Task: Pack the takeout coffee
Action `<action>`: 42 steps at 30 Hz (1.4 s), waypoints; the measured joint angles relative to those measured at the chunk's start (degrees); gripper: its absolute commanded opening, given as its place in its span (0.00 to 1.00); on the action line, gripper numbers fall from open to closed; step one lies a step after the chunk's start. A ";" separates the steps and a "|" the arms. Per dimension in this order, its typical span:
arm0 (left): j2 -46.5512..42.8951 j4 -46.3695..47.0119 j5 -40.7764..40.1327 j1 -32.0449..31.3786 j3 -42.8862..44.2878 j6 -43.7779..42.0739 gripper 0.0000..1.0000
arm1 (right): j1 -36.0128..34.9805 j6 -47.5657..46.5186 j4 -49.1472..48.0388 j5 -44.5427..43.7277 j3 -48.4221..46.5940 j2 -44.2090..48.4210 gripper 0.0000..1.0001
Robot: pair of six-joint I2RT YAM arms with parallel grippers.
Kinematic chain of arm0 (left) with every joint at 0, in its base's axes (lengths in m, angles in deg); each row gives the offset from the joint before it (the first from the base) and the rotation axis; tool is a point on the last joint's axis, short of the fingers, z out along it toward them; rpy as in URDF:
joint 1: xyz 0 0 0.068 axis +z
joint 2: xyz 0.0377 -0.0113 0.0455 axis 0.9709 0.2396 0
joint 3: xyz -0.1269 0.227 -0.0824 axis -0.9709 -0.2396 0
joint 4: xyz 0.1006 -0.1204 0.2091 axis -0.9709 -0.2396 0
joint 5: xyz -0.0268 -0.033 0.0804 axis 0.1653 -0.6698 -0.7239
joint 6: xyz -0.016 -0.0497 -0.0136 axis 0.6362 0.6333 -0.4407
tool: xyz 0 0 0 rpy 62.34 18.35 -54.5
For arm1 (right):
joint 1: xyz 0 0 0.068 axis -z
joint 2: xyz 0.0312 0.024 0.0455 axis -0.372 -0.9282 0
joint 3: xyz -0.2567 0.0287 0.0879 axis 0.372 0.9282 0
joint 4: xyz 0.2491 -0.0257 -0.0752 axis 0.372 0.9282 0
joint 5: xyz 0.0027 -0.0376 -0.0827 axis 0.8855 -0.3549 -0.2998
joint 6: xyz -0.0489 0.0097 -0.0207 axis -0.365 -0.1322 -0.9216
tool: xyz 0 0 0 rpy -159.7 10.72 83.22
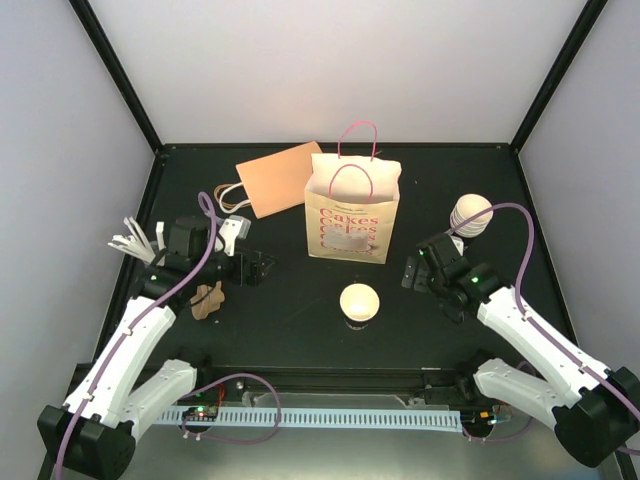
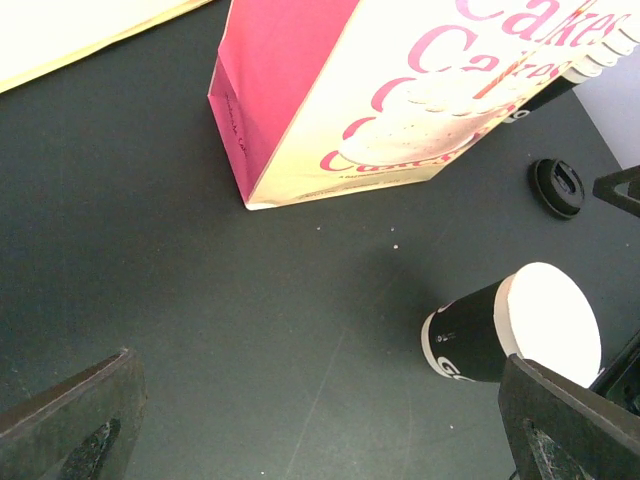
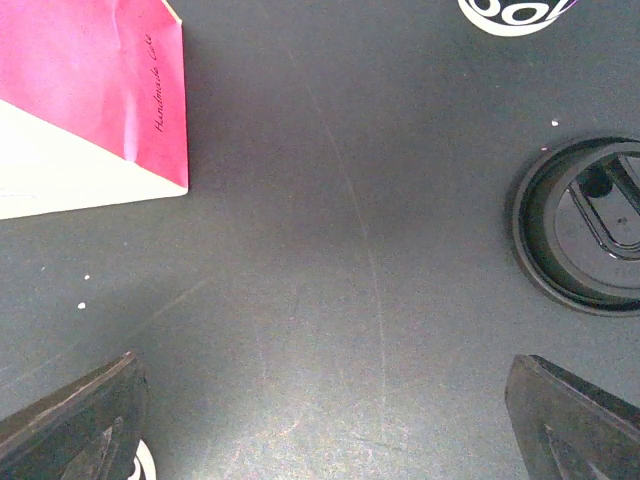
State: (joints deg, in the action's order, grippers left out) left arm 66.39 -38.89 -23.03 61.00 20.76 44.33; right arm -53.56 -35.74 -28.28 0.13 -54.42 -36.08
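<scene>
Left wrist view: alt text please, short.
A takeout coffee cup, white top over a dark body, stands on the dark table at lower right. Behind it stands a cream paper bag with a pink side and pink lettering, a loose black lid beside it. The left gripper, jaws wide open, holds nothing.

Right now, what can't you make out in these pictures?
Bag inside: in the top view, its own walls hide the bottom.
Lid: in the right wrist view, the right edge cuts it off.
Cup print: in the left wrist view, it wraps round out of sight.
Carrier: in the top view, too small and dim for detail.
</scene>
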 measured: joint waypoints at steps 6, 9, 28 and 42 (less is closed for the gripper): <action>0.00 0.09 0.33 0.00 -0.04 0.00 0.99 | 0.00 0.57 0.59 -0.85 0.00 -0.15 1.00; 0.00 0.11 0.63 0.00 -0.07 0.00 0.99 | 0.17 1.22 1.31 -1.70 0.00 -0.17 1.00; 0.00 0.33 1.31 0.00 -0.07 0.00 0.99 | 2.08 3.45 1.27 -2.36 0.48 3.04 1.00; 0.00 0.44 1.49 0.00 -0.07 -0.02 0.99 | 4.83 5.40 1.44 -1.95 2.58 2.47 1.00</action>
State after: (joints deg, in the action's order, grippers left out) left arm 66.39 -38.46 -21.55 61.00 20.70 44.31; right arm -48.73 -30.34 -26.84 -1.81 -51.85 -33.61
